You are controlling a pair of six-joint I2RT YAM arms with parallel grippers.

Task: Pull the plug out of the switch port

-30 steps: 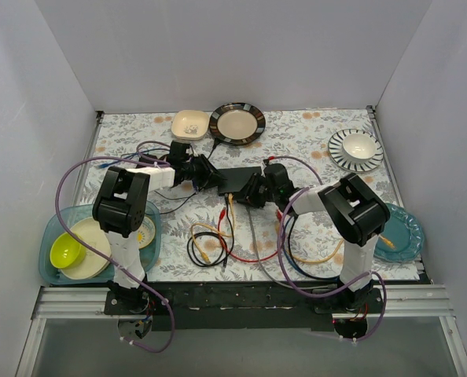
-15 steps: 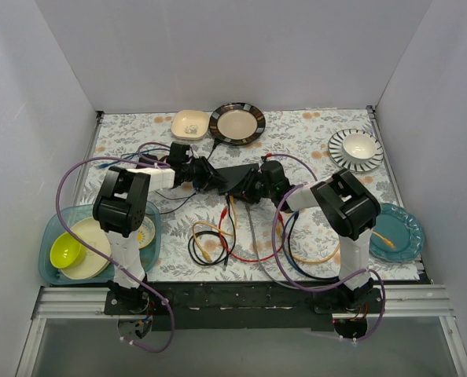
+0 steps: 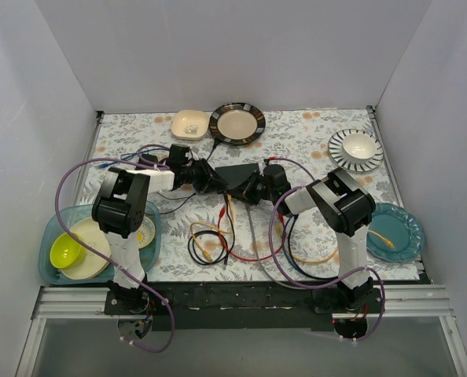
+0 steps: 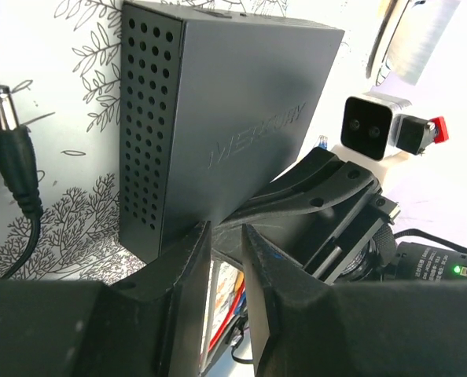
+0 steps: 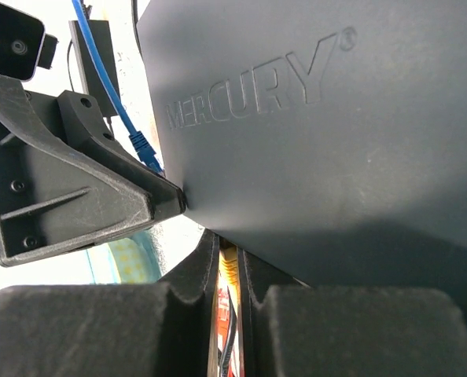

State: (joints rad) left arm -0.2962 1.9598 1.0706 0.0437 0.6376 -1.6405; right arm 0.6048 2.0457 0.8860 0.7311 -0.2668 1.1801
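The switch (image 3: 237, 174) is in the middle of the flowered desk (image 3: 312, 141), between the two tools. The left tool (image 3: 211, 181) meets it at its left end and the right tool (image 3: 255, 187) at its front edge, near the left end. In the left wrist view the dark grey box with the raised word MERCURY stands directly ahead of the left tool, its perforated side to the left. The two fingers (image 4: 188, 290) leave only a narrow slit, and I cannot tell if they clamp something. In the right wrist view the smooth top of the switch fills the space above the right tool, whose fingers are also almost together. A yellow piece (image 5: 228, 271) shows in the slit, but I cannot tell whether it is gripped. A blue cable (image 5: 108, 86) hangs to the left of this tool.
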